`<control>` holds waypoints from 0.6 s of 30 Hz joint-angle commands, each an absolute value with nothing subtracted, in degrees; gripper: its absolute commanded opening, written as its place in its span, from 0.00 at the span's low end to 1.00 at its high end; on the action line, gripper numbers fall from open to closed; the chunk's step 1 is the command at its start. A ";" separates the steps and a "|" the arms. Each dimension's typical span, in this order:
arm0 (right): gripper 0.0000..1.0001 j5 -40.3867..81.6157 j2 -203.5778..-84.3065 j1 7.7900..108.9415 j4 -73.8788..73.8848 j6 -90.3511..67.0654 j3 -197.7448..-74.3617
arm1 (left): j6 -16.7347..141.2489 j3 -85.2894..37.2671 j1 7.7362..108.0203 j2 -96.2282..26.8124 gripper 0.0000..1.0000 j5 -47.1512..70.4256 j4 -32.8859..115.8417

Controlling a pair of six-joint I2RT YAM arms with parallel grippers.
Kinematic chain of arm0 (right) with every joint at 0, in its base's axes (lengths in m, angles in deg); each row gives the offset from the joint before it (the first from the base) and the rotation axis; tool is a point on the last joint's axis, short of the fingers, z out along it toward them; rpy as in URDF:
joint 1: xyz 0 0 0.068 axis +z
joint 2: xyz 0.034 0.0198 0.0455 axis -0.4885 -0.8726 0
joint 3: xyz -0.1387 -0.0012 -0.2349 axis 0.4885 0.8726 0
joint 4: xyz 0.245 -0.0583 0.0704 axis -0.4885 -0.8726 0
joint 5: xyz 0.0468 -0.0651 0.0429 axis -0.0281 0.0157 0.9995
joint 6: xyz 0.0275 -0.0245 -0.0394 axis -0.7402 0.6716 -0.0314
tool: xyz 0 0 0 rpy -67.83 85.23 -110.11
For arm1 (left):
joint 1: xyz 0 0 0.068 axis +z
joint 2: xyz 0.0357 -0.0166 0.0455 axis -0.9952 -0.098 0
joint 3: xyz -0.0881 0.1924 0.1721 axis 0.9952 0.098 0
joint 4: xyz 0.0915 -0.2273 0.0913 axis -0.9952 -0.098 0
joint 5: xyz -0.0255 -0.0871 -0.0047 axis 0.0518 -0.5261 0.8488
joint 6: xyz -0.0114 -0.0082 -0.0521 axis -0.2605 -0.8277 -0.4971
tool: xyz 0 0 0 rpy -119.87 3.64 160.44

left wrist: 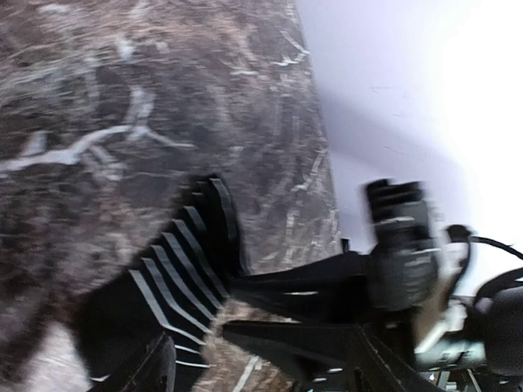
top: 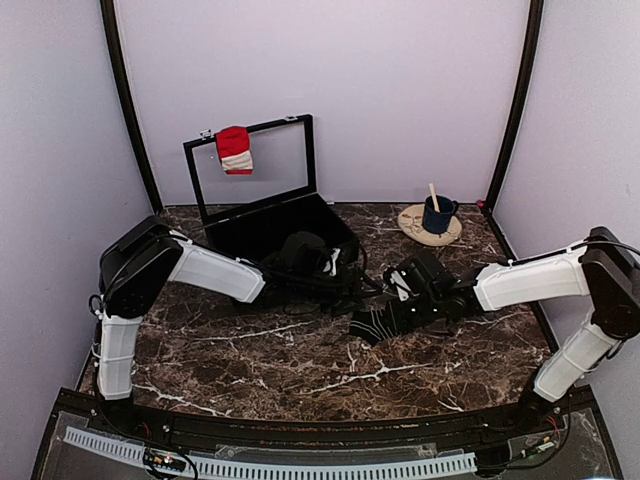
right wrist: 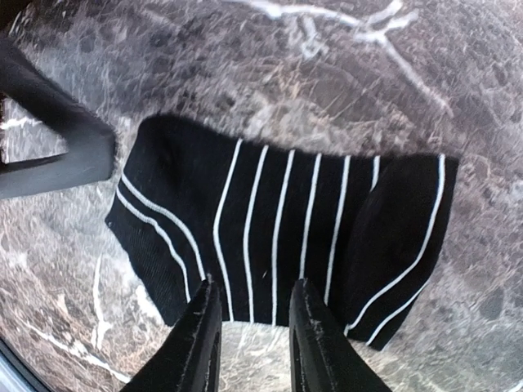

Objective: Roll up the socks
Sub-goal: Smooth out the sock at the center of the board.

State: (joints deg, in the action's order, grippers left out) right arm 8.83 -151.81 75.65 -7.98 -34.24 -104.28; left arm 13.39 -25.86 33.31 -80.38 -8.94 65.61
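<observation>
A black sock with thin white stripes lies flat on the marble table, one end folded over. My right gripper hovers at its near edge, its jaws a narrow gap apart with bare marble between them. My left gripper stands wide open, its blurred tips right beside the sock's other edge; one of its fingers shows in the right wrist view. A red and white sock hangs on the lid of the black case.
The open black case stands at the back left with dark fabric inside. A blue mug with a wooden stick sits on a round wooden plate at the back right. Purple walls enclose the table.
</observation>
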 commanded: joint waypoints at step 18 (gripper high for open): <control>0.26 3.84 -154.55 69.60 -9.89 -32.98 -106.07 | 12.98 -22.43 33.61 -84.78 0.73 -11.02 64.95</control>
